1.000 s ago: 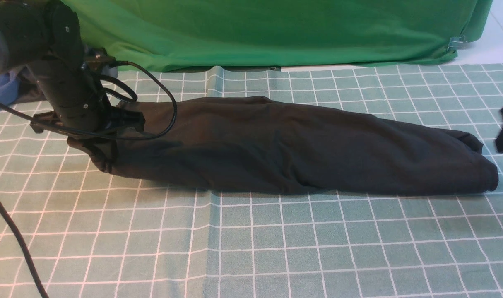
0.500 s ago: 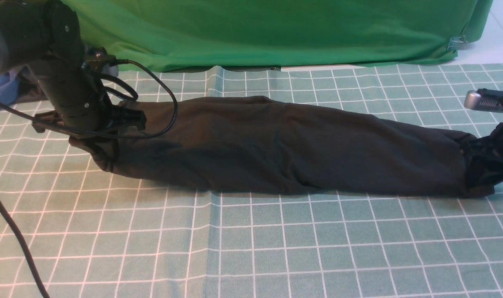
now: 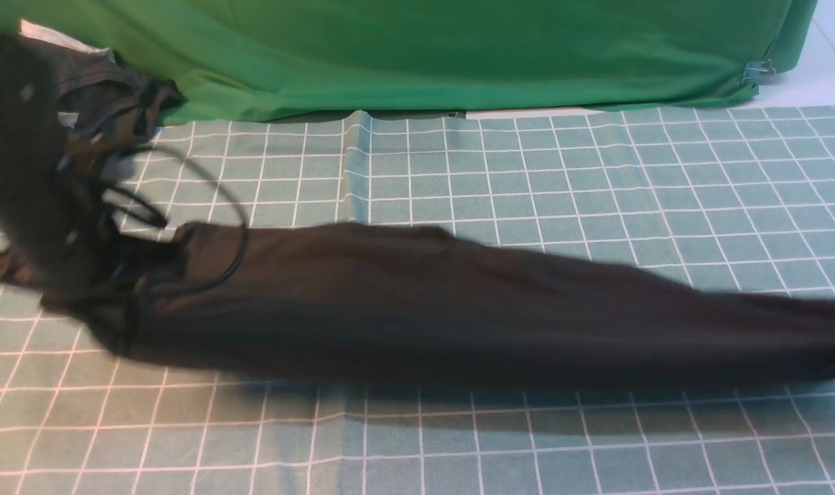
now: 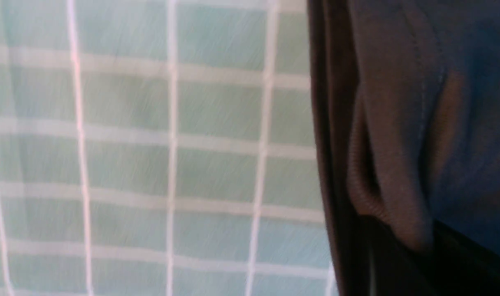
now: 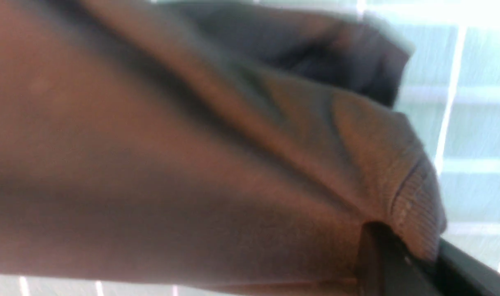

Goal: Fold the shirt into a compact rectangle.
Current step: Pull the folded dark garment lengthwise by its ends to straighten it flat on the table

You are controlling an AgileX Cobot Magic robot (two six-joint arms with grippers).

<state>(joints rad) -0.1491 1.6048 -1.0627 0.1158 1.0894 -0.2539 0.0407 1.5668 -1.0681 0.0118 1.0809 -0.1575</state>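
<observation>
Front view: black shirt [image 3: 458,309] over tablecloth [image 3: 527,172], left end effector [image 4: 398,242] and right end effector [image 5: 398,255] both closed on its ends.

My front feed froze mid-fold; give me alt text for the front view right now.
A black shirt stretches as a long, blurred band across the checked tablecloth, shadow beneath it. The blurred left arm is at its left end; its right end runs off frame. A green sheet hangs behind.

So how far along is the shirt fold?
Done: the shirt is folded lengthwise into a long narrow band. In hand: the left pincer and right pincer each clamp one end, the band stretched between them over the checked cloth. Remaining: fold the band end to end into a compact rectangle.
</observation>
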